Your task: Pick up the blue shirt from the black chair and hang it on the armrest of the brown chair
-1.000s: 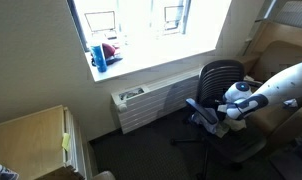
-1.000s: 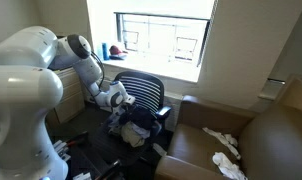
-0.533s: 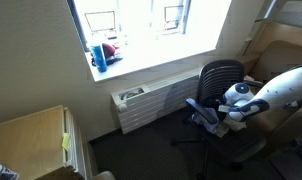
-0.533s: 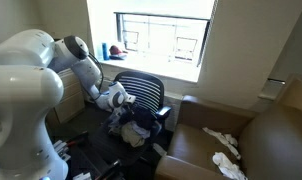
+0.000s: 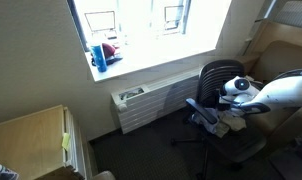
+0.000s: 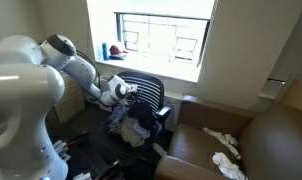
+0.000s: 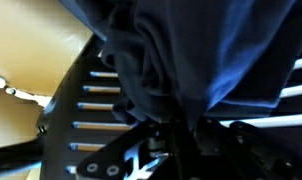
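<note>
The blue shirt (image 7: 196, 50) fills the wrist view, a bunched fold of it pinched between the fingers of my gripper (image 7: 181, 128), which is shut on it. In both exterior views the gripper (image 6: 126, 92) (image 5: 231, 104) hovers just above the seat of the black chair (image 6: 151, 93) (image 5: 219, 73). The shirt (image 6: 136, 122) (image 5: 223, 123) trails from it down to the seat in a dark heap. The brown chair (image 6: 231, 150) stands beside the black one, its near armrest (image 6: 183, 135) close to the shirt.
A white cloth (image 6: 224, 148) lies on the brown chair's seat. A window sill with a red and a blue object (image 5: 104, 54) and a radiator (image 5: 151, 100) stand behind the black chair. A wooden cabinet (image 5: 31, 140) is at one side.
The jaws have closed on the shirt. The arm has since risen a little over the black chair, pulling a fold of the shirt up with it.
</note>
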You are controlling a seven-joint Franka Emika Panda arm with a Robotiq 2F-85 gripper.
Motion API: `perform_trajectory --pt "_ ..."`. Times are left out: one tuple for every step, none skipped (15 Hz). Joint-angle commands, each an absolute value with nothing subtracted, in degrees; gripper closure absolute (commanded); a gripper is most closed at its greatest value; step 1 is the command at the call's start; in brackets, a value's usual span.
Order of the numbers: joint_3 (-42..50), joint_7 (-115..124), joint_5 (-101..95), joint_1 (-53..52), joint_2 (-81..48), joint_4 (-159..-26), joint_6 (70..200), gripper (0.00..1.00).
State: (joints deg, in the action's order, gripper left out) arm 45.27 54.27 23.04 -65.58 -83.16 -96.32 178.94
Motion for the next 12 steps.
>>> perform_trajectory --pt "49.93 55.57 23.67 -68.15 -80.53 -100.69 184.83 0.98" --pt "50.73 55.12 24.36 -68.56 -78.67 -102.07 187.61 0.98" --pt "51.45 53.95 25.02 -69.22 -76.43 -103.95 191.07 0.98" --pt "52.29 52.95 25.98 -70.18 -75.18 -105.54 193.8 0.98" --pt "53.25 51.68 27.03 -71.1 -74.05 -107.07 196.75 0.98" --pt "54.09 49.89 28.28 -71.93 -72.61 -108.46 199.77 0.98" --pt "55.49 47.6 29.93 -73.08 -71.55 -109.83 202.47 0.98" --pt "61.52 52.16 28.14 -76.77 -74.22 -106.5 197.9 0.98" --pt "64.35 51.08 28.48 -78.61 -73.86 -107.84 198.78 0.98" --pt "67.95 51.17 28.97 -80.71 -74.43 -108.17 198.41 0.98" --pt "71.72 51.47 29.5 -82.74 -75.15 -108.49 198.16 0.98" --pt "75.36 51.67 30.12 -84.98 -75.86 -109.11 197.91 0.98"
